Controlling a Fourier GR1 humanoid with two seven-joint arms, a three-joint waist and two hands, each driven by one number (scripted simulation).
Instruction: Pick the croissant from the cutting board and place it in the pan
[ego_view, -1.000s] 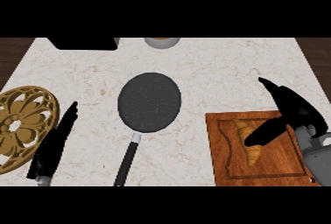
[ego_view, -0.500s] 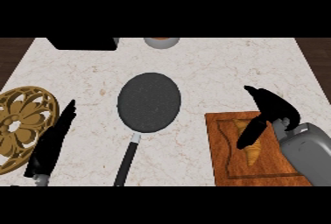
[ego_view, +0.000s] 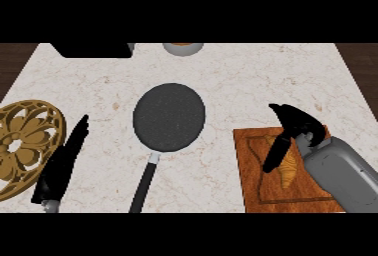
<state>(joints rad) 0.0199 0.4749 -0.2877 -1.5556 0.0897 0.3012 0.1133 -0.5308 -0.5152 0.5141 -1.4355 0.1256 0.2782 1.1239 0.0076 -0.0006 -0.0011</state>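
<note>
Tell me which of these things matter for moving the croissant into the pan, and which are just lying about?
Part of the job:
croissant
cutting board
pan
right hand, over the croissant

Just lying about:
gold ornate trivet
dark object at the counter's far edge
small round container
left hand, resting

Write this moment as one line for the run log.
right hand: open, over croissant | croissant: on cutting board | pan: empty | left hand: resting

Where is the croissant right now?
In the head view, the croissant lies on the cutting board at the right, under the right hand, right of the pan.
</note>
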